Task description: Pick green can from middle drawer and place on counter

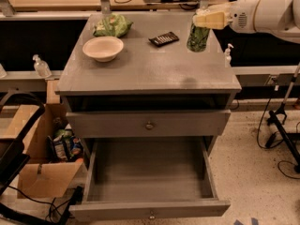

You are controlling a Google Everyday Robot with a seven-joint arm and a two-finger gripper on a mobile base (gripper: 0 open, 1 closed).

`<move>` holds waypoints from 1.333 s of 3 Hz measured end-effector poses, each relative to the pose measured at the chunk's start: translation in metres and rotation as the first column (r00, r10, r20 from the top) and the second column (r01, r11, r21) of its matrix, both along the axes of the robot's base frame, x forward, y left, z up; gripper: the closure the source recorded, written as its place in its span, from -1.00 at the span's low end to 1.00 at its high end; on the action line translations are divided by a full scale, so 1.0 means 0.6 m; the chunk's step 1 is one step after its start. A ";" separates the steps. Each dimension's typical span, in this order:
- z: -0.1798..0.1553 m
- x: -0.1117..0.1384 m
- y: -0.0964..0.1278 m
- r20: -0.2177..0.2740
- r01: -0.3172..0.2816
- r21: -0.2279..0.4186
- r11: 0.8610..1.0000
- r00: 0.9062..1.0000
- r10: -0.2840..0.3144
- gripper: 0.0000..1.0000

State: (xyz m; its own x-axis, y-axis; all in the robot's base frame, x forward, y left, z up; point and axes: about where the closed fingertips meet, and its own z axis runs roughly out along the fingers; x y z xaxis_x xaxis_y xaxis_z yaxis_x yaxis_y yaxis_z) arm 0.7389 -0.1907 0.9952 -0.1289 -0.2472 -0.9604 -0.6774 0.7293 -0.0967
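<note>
I log on the counter (pixel 150 71): bowl (pixel 103 48) left; snack bag (pixel 112 26) rear-left; flat pack (pixel 164 38) rear-centre; green can (pixel 198 39) rear-right, gripper (pixel 211 20) clamped on its top; middle drawer (pixel 117 209) pulled out below counter front.
</note>
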 end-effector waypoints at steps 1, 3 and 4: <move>-0.030 0.034 -0.011 0.045 0.069 -0.003 0.998 0.997 -0.068 1.00; -0.054 0.025 0.010 0.032 0.048 -0.012 0.999 0.998 -0.048 1.00; -0.081 0.020 0.033 0.034 0.033 -0.031 0.999 0.999 -0.032 1.00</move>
